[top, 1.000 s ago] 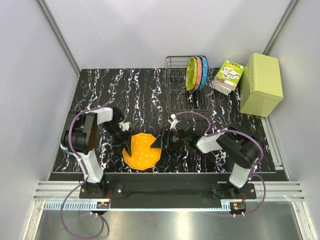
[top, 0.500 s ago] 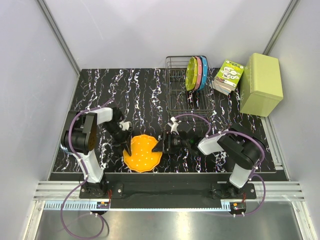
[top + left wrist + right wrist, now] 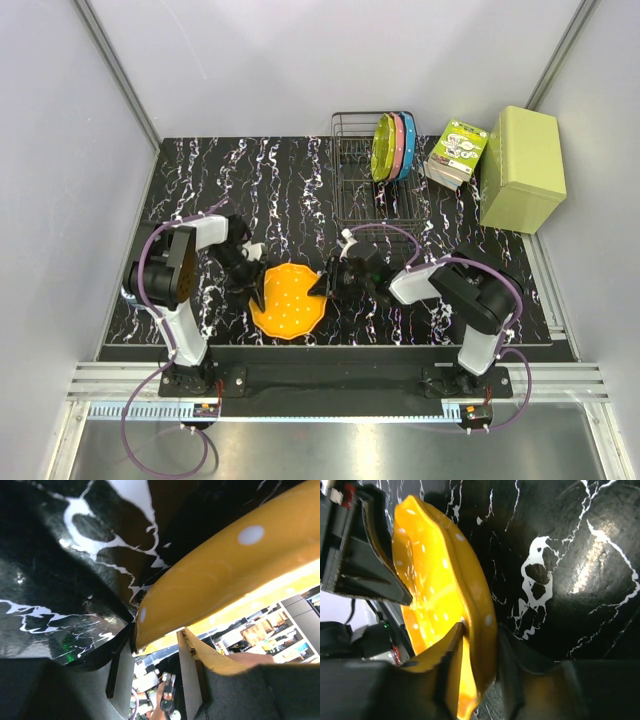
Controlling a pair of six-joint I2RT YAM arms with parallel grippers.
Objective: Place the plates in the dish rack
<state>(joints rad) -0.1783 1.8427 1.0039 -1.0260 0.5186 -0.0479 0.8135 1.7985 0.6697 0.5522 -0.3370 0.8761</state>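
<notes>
One orange plate (image 3: 288,302), scalloped at the rim and speckled with small white dots, sits tilted at the near middle of the black marbled table (image 3: 250,180). The right gripper (image 3: 477,635) is pinched onto its right rim, and the left gripper (image 3: 155,645) straddles its left rim with narrowly parted fingers; whether that one clamps cannot be told. Yellow-green (image 3: 382,148), pink (image 3: 398,145) and blue (image 3: 408,142) plates stand on edge at the right of the dish rack (image 3: 352,185), with open table between rack and left arm.
</notes>
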